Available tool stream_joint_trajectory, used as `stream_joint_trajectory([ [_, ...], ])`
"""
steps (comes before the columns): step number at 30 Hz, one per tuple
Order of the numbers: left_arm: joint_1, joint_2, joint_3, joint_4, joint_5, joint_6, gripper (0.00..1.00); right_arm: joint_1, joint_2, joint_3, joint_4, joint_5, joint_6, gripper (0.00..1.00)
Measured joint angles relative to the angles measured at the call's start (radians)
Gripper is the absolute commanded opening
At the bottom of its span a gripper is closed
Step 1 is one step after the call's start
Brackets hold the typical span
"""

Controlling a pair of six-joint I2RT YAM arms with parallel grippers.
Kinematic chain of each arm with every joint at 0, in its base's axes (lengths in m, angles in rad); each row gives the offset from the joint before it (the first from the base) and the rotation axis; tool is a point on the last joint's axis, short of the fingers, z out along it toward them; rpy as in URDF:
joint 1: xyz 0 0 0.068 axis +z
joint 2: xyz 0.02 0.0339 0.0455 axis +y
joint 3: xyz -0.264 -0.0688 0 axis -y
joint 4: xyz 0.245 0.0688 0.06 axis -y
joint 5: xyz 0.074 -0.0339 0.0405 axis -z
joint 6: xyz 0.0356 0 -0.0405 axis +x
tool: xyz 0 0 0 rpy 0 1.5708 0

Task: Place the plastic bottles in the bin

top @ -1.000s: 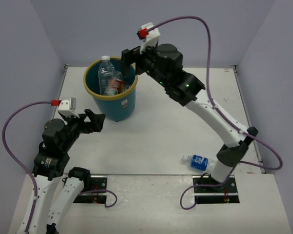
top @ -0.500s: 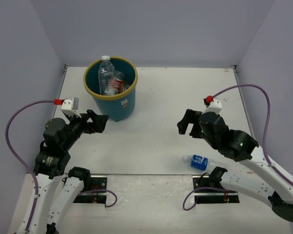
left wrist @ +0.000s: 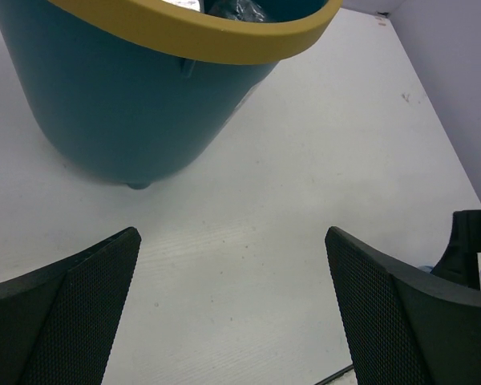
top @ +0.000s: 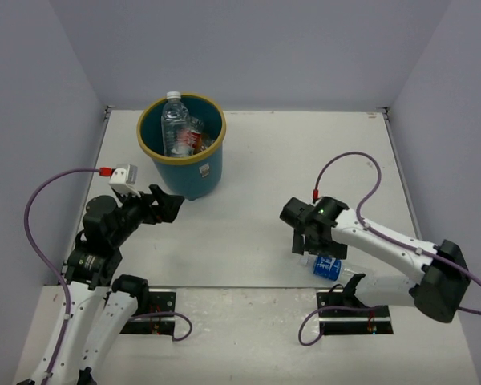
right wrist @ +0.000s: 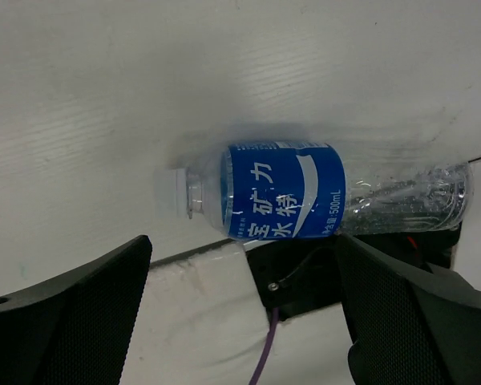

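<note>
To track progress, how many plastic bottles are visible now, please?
3. A blue-labelled bottle lies on the table beneath the right gripper; a clear bottle and a red-labelled one sit in the bin. Others may be hidden inside.

1. We see the bin (top: 199, 172) near the far left corner of the tabletop (top: 289, 160), with bottles (top: 176, 128) inside it.
2. One lying bottle (top: 327, 266) rests by the near edge, right of centre.
3. The right gripper (top: 303, 245) hangs over its cap end; the left gripper (top: 167, 204) sits in front of the bin, apart from it.

A blue-labelled bottle (right wrist: 282, 191) lies on its side on the table (right wrist: 224, 64), beyond the wide-spread right pincer (right wrist: 242, 250)
</note>
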Motion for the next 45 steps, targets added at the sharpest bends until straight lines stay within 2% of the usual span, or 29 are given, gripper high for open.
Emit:
stream_joint_trajectory([
  [5,0.0,0.002,-0.009,0.012,0.0,-0.001,1.0,0.047,0.174,0.001,-0.009,-0.005,-0.119,0.99],
  [14,0.0,0.014,-0.014,0.017,0.004,-0.001,1.0,0.089,0.269,0.001,0.05,-0.057,-0.373,0.99],
  [30,0.0,0.026,-0.027,0.021,0.009,-0.001,1.0,0.094,0.564,0.004,0.026,-0.012,-0.394,0.99],
  [32,0.0,0.025,-0.027,0.021,0.008,-0.001,1.0,0.093,0.594,0.004,0.015,0.002,-0.386,0.92],
  [34,0.0,0.025,-0.027,0.021,0.008,-0.001,1.0,0.089,0.624,0.004,0.004,0.017,-0.374,0.79],
  [36,0.0,0.024,-0.027,0.021,0.008,-0.001,1.0,0.084,0.648,0.004,-0.006,0.033,-0.367,0.59],
  [38,0.0,0.022,-0.027,0.021,0.008,-0.001,1.0,0.081,0.656,0.004,-0.029,0.074,-0.373,0.44],
  [40,0.0,0.02,-0.027,0.021,0.008,-0.001,1.0,0.078,0.657,0.004,-0.061,0.108,-0.377,0.36],
  [42,0.0,0.017,-0.027,0.021,0.007,-0.001,1.0,0.076,0.659,0.004,-0.078,0.125,-0.375,0.34],
  [45,0.0,0.013,-0.027,0.021,0.003,-0.001,1.0,0.076,0.666,0.004,-0.081,0.129,-0.371,0.21],
])
